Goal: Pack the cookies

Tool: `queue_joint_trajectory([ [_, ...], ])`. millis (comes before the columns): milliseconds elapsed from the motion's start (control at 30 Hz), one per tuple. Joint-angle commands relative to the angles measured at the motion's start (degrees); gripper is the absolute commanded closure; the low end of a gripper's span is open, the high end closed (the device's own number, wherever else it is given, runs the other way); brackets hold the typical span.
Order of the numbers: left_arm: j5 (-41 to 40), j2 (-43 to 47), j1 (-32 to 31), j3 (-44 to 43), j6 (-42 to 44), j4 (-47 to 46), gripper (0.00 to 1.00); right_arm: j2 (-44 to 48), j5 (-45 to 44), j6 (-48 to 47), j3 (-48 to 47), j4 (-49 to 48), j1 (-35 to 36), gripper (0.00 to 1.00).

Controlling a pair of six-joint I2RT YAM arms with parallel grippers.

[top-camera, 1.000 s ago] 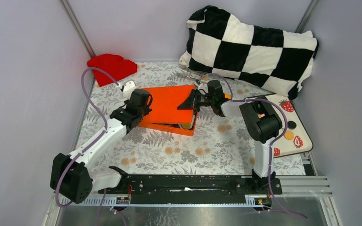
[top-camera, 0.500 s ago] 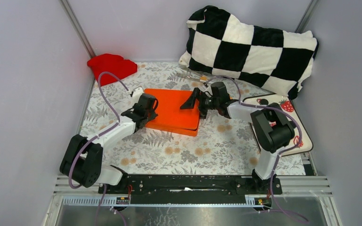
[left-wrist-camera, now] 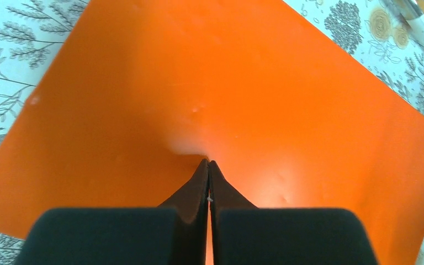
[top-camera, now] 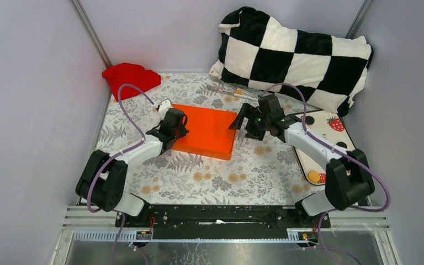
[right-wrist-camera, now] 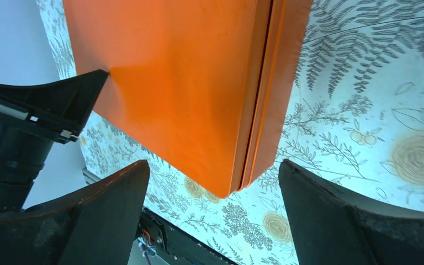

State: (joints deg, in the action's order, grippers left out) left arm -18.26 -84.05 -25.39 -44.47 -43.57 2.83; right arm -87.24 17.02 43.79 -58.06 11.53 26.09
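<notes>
- Lying shut in the middle of the bench (top-camera: 226,176), the orange box (top-camera: 205,131) has its lid down on its base; the right wrist view shows only a thin seam along its side.
- The left gripper (left-wrist-camera: 208,164) has its fingers pressed together with nothing between them. Their tips touch the lid near the box's left edge, where the surface shows a pale dimple.
- The right gripper (top-camera: 247,122) sits just beside the box's right edge with its fingers spread wide and nothing held. In its own view a corner of the box shows between them.
- The cookies (top-camera: 313,176) that can be seen lie on the strawberry-print tray (top-camera: 346,138) at the right. There is a golden one near its front, and black ones sit further back.
- The right arm crosses over the tray and covers much of it.
- A checkered pillow (top-camera: 292,55) fills the back right corner, and a red cloth (top-camera: 130,78) lies in the back left corner.
- Some thin sticks (top-camera: 237,91) lie in front of the pillow, too small to make out.
- Bare patterned bench lies in front of the box, between it and the arm bases. Walls close the left, right and back edges.
- Whatever is inside the box is hidden.
- Orange blooms printed on the bench cover look much like biscuits, so I cannot tell whether any loose cookie lies there.
</notes>
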Motion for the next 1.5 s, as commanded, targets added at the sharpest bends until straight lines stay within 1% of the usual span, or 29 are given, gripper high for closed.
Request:
queue_joint_trajectory([
  [0,5.4,-2.2,0.1,1.5,0.8,3.0,1.00,6.7,-9.0,-0.9,1.6,4.6,-0.2,0.10],
  [67,4.4,-0.6,0.2,-1.9,0.0,7.0,1.00,7.1,-11.0,-1.6,1.5,5.2,-0.2,0.18],
  [133,1.8,1.5,1.0,-6.8,-1.2,13.2,1.00,5.7,-12.1,-3.1,0.6,6.4,-0.2,0.31],
  [167,0.6,1.9,2.0,-9.1,-1.5,16.1,1.00,4.5,-12.5,-4.0,-0.1,7.2,-0.1,0.46],
  [233,-1.2,1.5,5.9,-14.0,-2.0,21.2,1.00,1.7,-12.9,-5.1,-1.3,8.5,-0.2,0.68],
  [267,-1.6,0.6,9.6,-15.3,-2.1,22.9,1.00,0.4,-13.3,-5.6,-1.8,8.8,-0.2,0.77],
  [333,-2.2,-1.8,15.0,-17.4,-2.4,25.4,1.00,-3.0,-14.6,-6.3,-2.3,9.1,-0.2,0.88],
  [400,-1.9,-4.1,19.7,-18.1,-3.8,26.9,1.00,-5.6,-15.4,-6.9,-2.7,9.1,-0.2,0.91],
  [433,-2.1,-5.0,21.1,-18.0,-4.3,26.6,1.00,-6.8,-15.5,-7.0,-2.9,9.0,-0.2,0.91],
  [567,-5.0,-10.9,23.4,-17.8,-5.6,24.2,1.00,-11.2,-14.0,-7.3,-4.4,7.0,-0.2,0.92],
  [600,-4.5,-12.9,23.5,-17.8,-6.0,22.8,1.00,-12.4,-13.4,-7.5,-5.3,6.9,-0.3,0.92],
  [667,-1.0,-16.7,23.4,-18.4,-6.1,19.8,1.00,-14.7,-12.1,-7.8,-6.9,6.6,-0.7,0.92],
  [767,2.8,-20.4,22.5,-18.8,-6.0,15.9,1.00,-18.8,-7.6,-9.1,-10.2,6.3,-1.3,0.92],
  [833,3.2,-21.0,21.0,-18.7,-6.2,15.2,1.00,-20.3,-3.5,-9.9,-11.1,3.3,-1.4,0.92],
  [933,4.9,-19.4,17.2,-16.9,-6.4,14.2,1.00,-21.4,2.2,-10.2,-12.7,0.6,-1.3,0.91],
  [1033,6.4,-16.5,11.9,-14.5,-7.5,13.8,1.00,-21.2,4.3,-11.4,-14.3,0.6,-1.3,0.90],
  [1067,6.9,-15.6,9.9,-13.4,-8.0,13.6,1.00,-21.1,3.3,-12.5,-15.5,2.7,-1.3,0.90],
  [1133,7.1,-14.0,7.8,-11.1,-9.0,13.6,1.00,-19.9,-3.6,-13.7,-17.8,7.3,-1.3,0.90],
  [1200,7.6,-12.8,7.1,-8.6,-9.9,13.3,1.00,-18.1,-14.2,-13.4,-19.9,13.0,-1.4,0.93],
  [1233,7.9,-12.2,7.1,-7.2,-10.2,12.9,1.00,-16.9,-20.3,-13.0,-20.9,16.1,-1.4,0.98],
  [1267,7.9,-11.8,7.1,-6.2,-10.0,12.4,1.00,-15.2,-26.3,-12.5,-21.4,18.1,-1.4,1.00],
  [1367,7.5,-10.8,7.1,-4.9,-9.6,12.6,1.00,-9.2,-39.2,-12.4,-21.7,21.1,-0.6,1.00],
  [1433,7.4,-10.3,7.1,-4.2,-9.8,12.4,1.00,-7.0,-42.7,-14.1,-23.3,23.1,0.4,1.00],
  [1467,7.5,-10.2,7.1,-4.0,-9.7,12.0,1.00,-6.6,-43.1,-14.7,-24.2,24.3,1.0,1.00],
])
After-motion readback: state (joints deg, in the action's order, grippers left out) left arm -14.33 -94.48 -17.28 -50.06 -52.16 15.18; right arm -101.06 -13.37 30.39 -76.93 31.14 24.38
